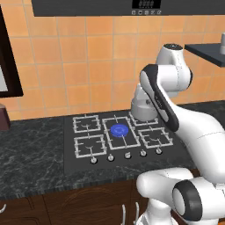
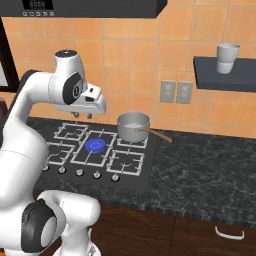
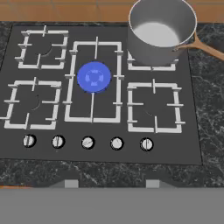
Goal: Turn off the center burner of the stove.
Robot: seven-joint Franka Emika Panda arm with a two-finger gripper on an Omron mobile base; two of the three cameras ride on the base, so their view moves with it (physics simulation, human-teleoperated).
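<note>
While center burner [image 3: 94,77] glows blue, hand view reveals knobs [image 3: 87,142] slots

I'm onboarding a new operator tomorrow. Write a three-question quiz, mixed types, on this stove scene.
1. True or false: the center burner glows blue.
2. How many knobs run along the front of the stove?
3. Where does the pot sit? A) back right grate B) front left grate C) the counter

Key: 1 true. 2 five. 3 A, with its wooden handle pointing right.
</note>
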